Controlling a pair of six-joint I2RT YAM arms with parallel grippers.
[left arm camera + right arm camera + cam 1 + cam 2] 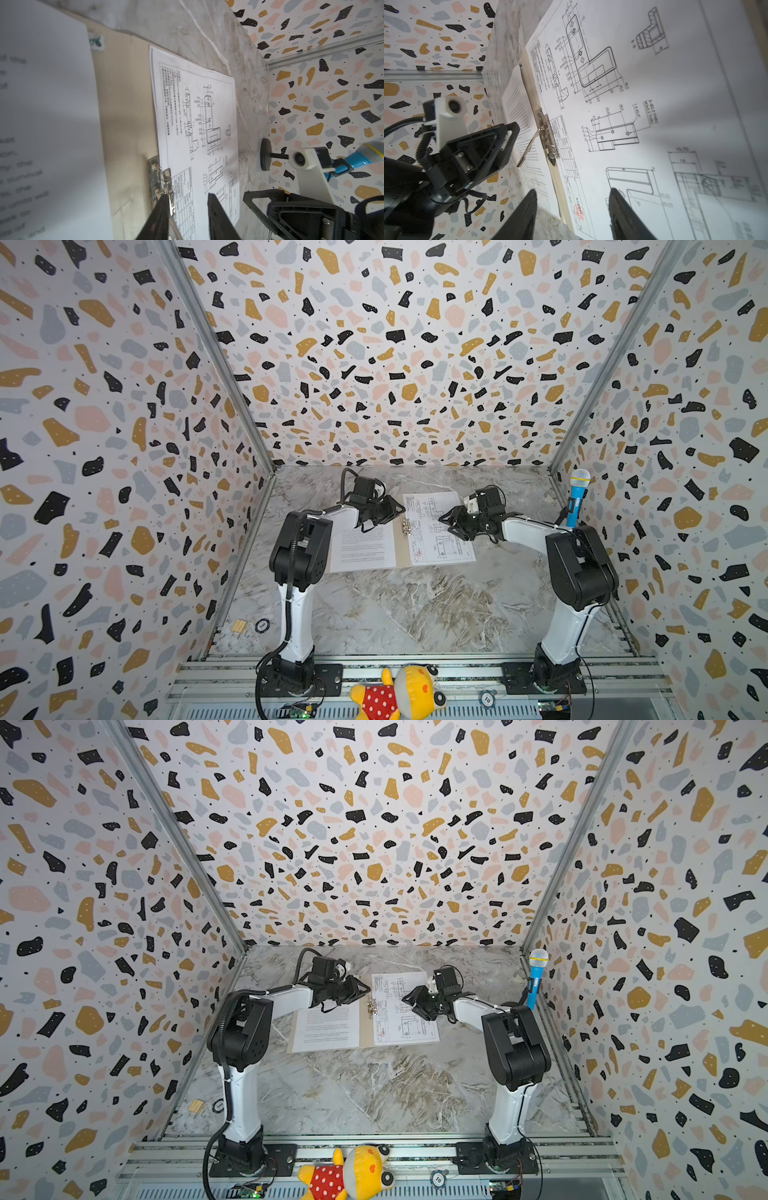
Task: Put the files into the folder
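Paper this thin is light, limp and slick. Each sheet will buckle if pushed from one edge and slide if dragged flat, so the best hold is a pinch on a free corner or margin, with the other hand pressing it down. The folder (401, 553) is stiffer card. It lies open and flat on the table (415, 605), toward 12 o'clock from the table's middle in both top views.

The text sheet (361, 547) covers the folder's 9 o'clock leaf. The drawing sheet (432, 549) covers the 3 o'clock leaf, its far end about level with the folder's 12 o'clock edge. A third sheet cannot be made out; it may lie under one of these.

The metal clip (548, 137) sits on the spine at the drawing sheet's inner edge, with its lever raised in the right wrist view. It is small, hard and springy, likely to need a firm squeeze.

The left hand (395, 510) reaches in from 9 o'clock. Its fingers (160, 212) are narrowly apart with nothing seen between them, one tip right at the clip. The right hand (573, 191) comes from 3 o'clock and hovers just above the drawing sheet, fingers spread and empty, near the clip's 3 o'clock side.
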